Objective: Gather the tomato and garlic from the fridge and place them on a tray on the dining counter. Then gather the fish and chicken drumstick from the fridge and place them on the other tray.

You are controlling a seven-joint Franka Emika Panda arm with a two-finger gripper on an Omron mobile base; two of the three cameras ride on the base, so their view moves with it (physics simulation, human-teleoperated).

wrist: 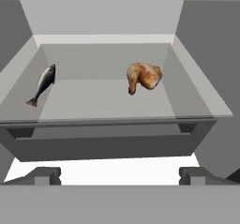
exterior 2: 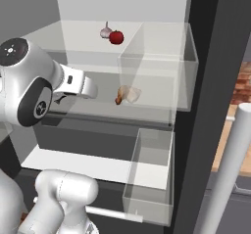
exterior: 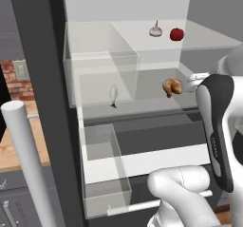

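Claw (wrist: 119, 175) wide open, empty, facing fridge's middle shelf (wrist: 108, 107). Chicken drumstick (wrist: 143, 76) and fish (wrist: 43, 83) there, well apart. Garlic (exterior: 155, 30) and tomato (exterior: 176, 34) on the shelf above. Risk: reaching drumstick first breaks order; tomato may roll when nudged.

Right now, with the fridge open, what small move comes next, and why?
Probably ease the end effector up toward the upper shelf: tomato and garlic sit there untouched, while the open jaws face the fish and drumstick shelf.
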